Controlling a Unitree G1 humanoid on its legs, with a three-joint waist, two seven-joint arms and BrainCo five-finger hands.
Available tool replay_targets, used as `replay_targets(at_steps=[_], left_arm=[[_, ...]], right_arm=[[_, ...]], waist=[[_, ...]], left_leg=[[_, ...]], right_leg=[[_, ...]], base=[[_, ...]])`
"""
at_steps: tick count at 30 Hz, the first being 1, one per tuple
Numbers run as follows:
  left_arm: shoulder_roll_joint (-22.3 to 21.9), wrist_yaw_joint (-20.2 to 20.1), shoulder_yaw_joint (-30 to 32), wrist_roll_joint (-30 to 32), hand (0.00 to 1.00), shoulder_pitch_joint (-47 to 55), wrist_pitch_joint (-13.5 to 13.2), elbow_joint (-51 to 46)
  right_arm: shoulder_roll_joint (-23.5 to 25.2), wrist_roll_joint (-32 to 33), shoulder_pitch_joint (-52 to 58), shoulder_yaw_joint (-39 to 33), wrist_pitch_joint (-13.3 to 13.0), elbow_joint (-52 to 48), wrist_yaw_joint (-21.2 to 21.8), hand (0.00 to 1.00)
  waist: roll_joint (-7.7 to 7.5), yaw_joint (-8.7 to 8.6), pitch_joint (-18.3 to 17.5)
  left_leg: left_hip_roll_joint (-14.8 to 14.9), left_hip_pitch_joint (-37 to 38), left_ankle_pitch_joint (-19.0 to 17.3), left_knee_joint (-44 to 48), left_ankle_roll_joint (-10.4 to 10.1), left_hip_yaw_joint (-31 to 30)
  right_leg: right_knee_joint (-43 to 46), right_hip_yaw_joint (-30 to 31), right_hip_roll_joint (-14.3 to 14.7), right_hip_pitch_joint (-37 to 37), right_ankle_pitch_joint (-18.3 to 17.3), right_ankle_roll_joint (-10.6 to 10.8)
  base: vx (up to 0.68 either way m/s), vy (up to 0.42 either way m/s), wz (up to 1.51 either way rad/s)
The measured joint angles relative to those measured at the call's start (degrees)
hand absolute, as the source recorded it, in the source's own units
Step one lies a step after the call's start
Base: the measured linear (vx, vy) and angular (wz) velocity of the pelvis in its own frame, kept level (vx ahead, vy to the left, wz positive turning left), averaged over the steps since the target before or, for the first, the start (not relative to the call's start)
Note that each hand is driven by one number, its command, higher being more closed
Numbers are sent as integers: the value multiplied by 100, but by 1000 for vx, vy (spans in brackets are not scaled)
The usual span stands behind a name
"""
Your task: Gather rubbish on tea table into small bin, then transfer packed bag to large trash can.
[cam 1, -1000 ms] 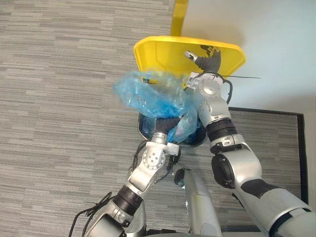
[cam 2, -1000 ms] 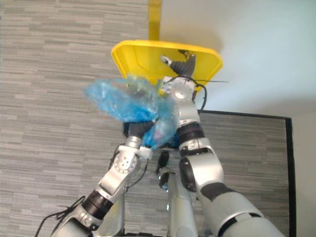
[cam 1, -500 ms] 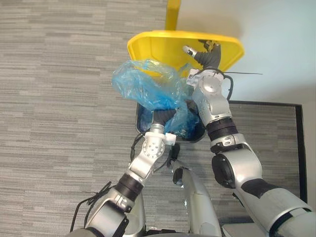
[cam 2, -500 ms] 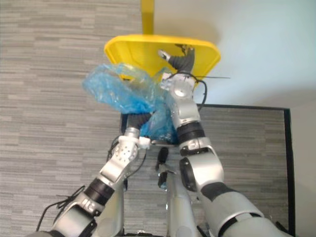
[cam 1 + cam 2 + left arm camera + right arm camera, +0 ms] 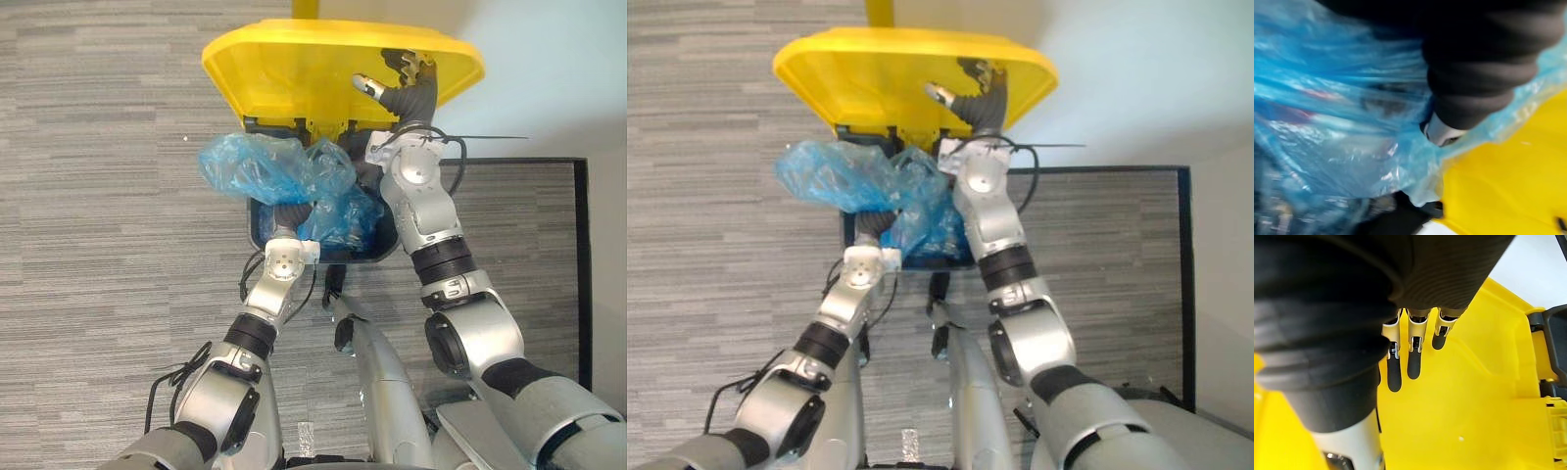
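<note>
A big dark blue trash can (image 5: 257, 231) stands in front of me with its yellow lid (image 5: 294, 78) swung up. My right hand (image 5: 402, 93) is open, its straight fingers (image 5: 1414, 362) flat against the lid's underside (image 5: 1474, 396). The crumpled blue rubbish bag (image 5: 260, 168) hangs over the can's mouth, part inside and part bulging out over the left rim. My left hand (image 5: 292, 213) is under the bag and opening. In the left wrist view the plastic (image 5: 1327, 112) wraps close round that hand (image 5: 1479, 73), with the lid (image 5: 1508, 186) behind.
Grey striped carpet (image 5: 98, 196) lies to the left and in front. A black-edged floor panel (image 5: 578, 255) runs along the right, and a pale wall (image 5: 549, 78) rises behind the can. A yellow post (image 5: 309, 8) stands at the top.
The view has shifted, bringing the can higher and closer. Against the can, the bag has come down from lid height onto the opening. The right hand stays on the lid.
</note>
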Motion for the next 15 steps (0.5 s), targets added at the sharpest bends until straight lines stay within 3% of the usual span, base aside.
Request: replay_targets(at_steps=[8,15], left_arm=[[15,-21,153,119,0,-78,5,113],[87,-220,149,514,0,-41,117,326]], right_arm=[[14,-3,-9,43,-8,6,123,0],[66,-67,15,151,37,498,342,0]], waist=[[-17,5,9],[-13,22,11]], left_leg=[[-13,-81,-77,190,109,25],[-22,407,-121,177,107,133]], right_leg=[[109,74,-41,-59,8,17],[204,136,-55,325,2,13]], base=[[-73,-9,-1],[-64,-22,-5]])
